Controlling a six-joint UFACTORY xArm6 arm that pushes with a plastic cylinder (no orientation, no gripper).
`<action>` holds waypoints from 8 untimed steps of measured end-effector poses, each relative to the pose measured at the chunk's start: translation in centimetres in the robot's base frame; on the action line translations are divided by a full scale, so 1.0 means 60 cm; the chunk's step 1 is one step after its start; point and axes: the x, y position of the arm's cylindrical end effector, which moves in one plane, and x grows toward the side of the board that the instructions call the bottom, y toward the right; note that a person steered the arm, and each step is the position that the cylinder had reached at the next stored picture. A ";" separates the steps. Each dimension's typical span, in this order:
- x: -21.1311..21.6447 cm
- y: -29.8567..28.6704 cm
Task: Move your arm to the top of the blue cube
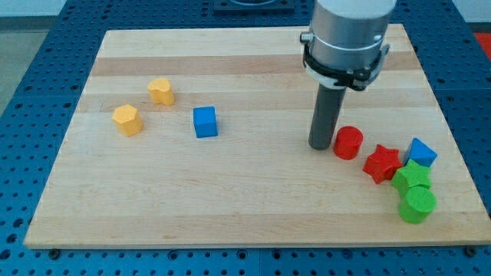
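1. Approach step: my tip point(320, 146) rests just beside the red cylinder point(348, 142), towards the bench's point(245, 46) right edge; no gripper exists.
2. Blue cube point(205, 122) sits left of centre, well apart; next, I judge, slide left to its top side.

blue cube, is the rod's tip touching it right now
No, my tip sits far to the view's right of the blue cube, right beside the red cylinder.

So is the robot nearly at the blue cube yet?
Not yet. Nothing looks done so far: my tip sits just left of the red cylinder, far to the right of the blue cube. Still left: travel across the bare board toward the view's left and stop just above the cube's top side.
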 end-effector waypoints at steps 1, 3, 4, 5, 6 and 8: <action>-0.006 0.021; -0.001 0.048; -0.013 0.044; -0.068 -0.006; -0.116 -0.078; -0.147 -0.220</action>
